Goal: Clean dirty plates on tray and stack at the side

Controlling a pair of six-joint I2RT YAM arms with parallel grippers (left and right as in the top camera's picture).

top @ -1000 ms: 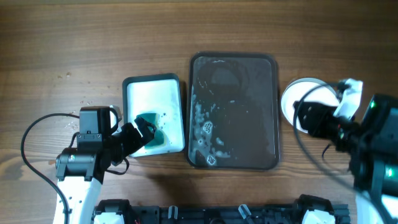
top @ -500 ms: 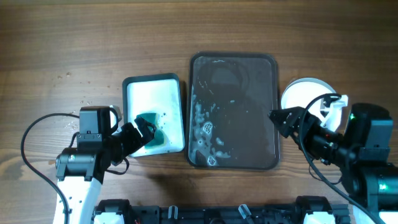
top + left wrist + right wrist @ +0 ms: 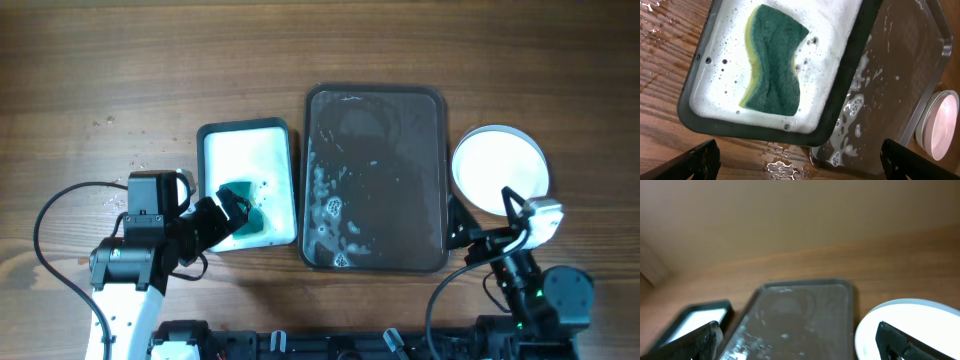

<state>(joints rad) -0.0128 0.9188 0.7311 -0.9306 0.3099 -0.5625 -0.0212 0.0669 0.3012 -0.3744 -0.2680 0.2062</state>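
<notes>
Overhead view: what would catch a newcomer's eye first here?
The dark tray in the middle, wet and sudsy with no plate on it. Right of it, white plates sit stacked on the wood; left, a green sponge lies in a foamy basin.

A brown wood-grain tabletop [image 3: 150,60] fills the overhead view, its grain running left to right, with a paler patch [image 3: 30,275] at the near left corner. The light is soft and even. In the right wrist view, a blurred tan surface [image 3: 790,210] lies beyond the table's far edge; whether it is a wall is unclear.
</notes>
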